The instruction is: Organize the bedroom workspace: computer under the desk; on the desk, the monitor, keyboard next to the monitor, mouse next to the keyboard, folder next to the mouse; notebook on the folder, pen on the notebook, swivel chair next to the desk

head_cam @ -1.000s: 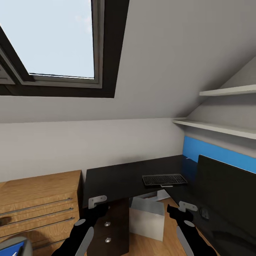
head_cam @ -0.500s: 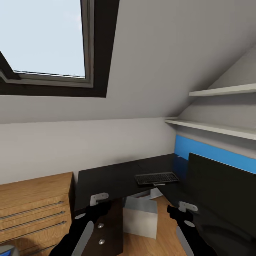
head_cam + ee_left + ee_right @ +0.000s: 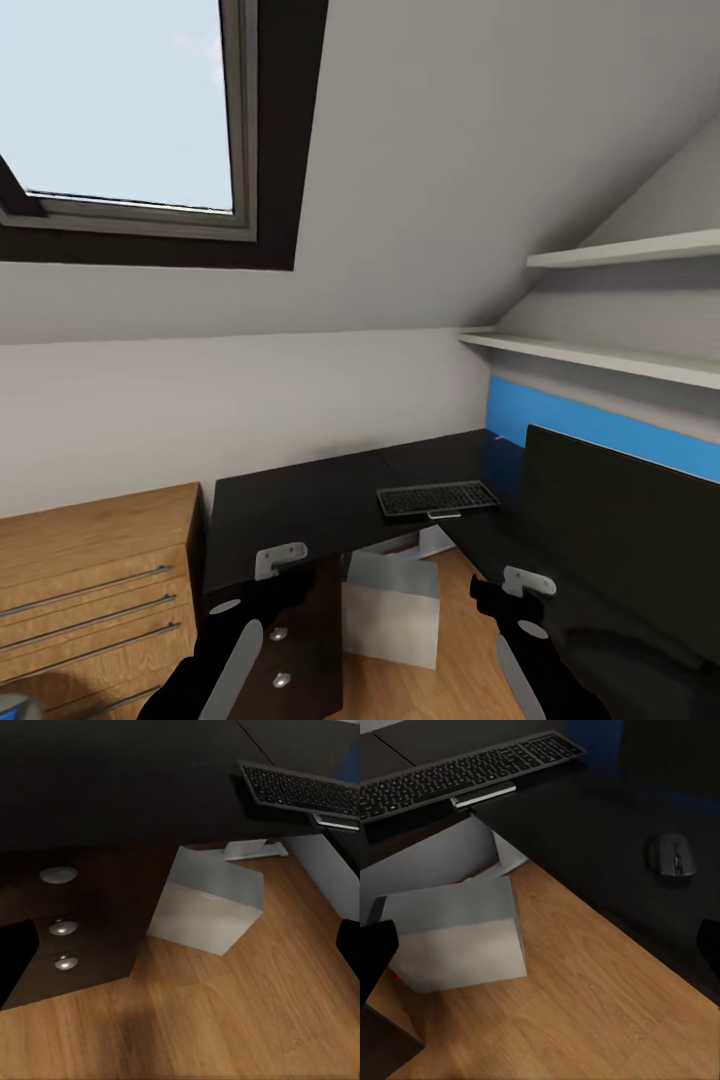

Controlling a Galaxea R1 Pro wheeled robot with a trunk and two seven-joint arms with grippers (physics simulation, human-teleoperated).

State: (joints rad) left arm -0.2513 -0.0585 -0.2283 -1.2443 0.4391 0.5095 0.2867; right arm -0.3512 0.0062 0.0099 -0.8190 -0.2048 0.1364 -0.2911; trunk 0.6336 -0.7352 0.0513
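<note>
Head view first: keyboard (image 3: pixel 437 498) lies on the desk (image 3: pixel 300 500) ahead of both empty grippers, long axis crosswise, nearer the right gripper (image 3: pixel 497 598) than the left gripper (image 3: pixel 268 592); monitor (image 3: pixel 620 520) stands rightward. Right wrist view: mouse (image 3: pixel 673 855) rests on the desk ahead, white computer (image 3: pixel 457 934) below, jaws parted.

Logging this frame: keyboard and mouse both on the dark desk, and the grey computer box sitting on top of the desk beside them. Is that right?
Not quite. The keyboard and mouse do lie on the dark desk, but the grey computer box is not on top of it. It stands on the wooden floor below the desk's edge. The right wrist view shows this, and the left wrist view agrees.
</note>
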